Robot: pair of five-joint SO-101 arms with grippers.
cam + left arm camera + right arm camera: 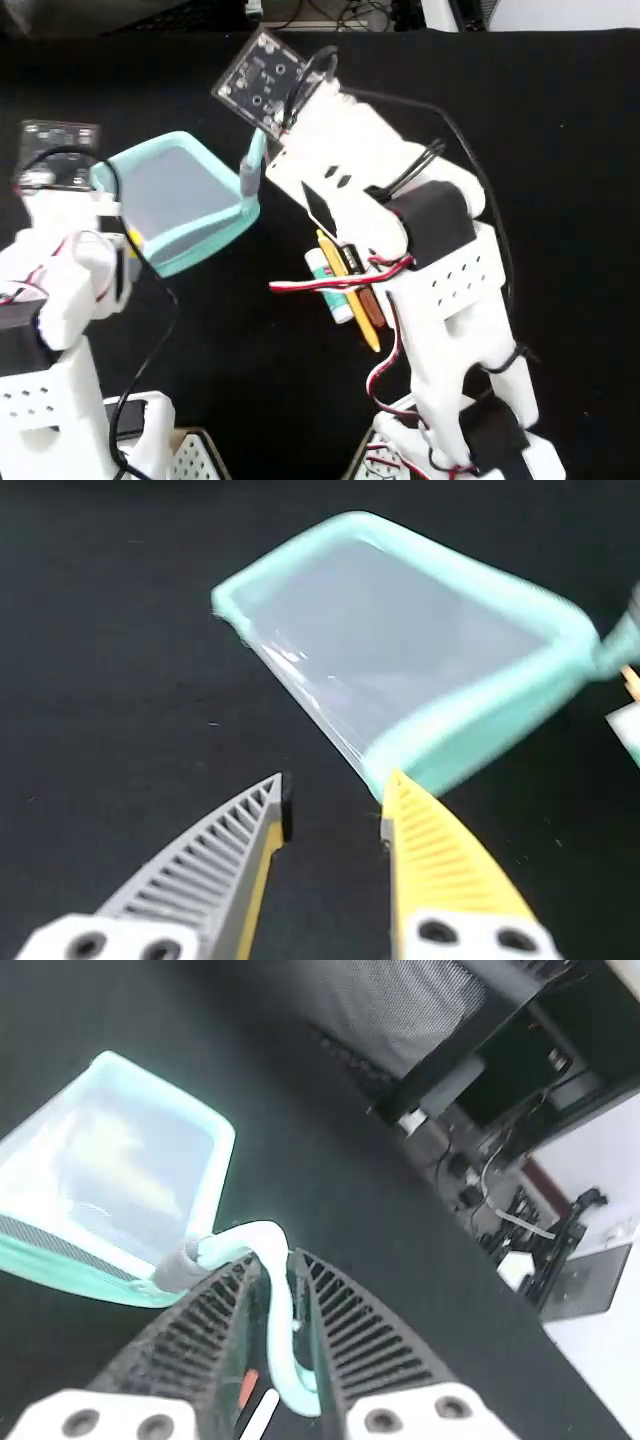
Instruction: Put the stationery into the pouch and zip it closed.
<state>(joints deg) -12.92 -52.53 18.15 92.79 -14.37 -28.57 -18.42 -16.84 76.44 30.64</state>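
Note:
A teal pouch with a clear window is held up above the black table, left of centre. Its teal pull strap is pinched between the fingers of my right gripper, which is shut on it at the pouch's right end. My left gripper stands open at the pouch's near left corner, with the yellow finger touching the rim. A yellow pencil, a brown pen and a white-and-green stick lie together on the table, partly hidden under the right arm.
The right arm's white body covers the middle of the table and part of the stationery. The left arm's base stands at the near left. Cables and dark equipment lie beyond the table's far edge.

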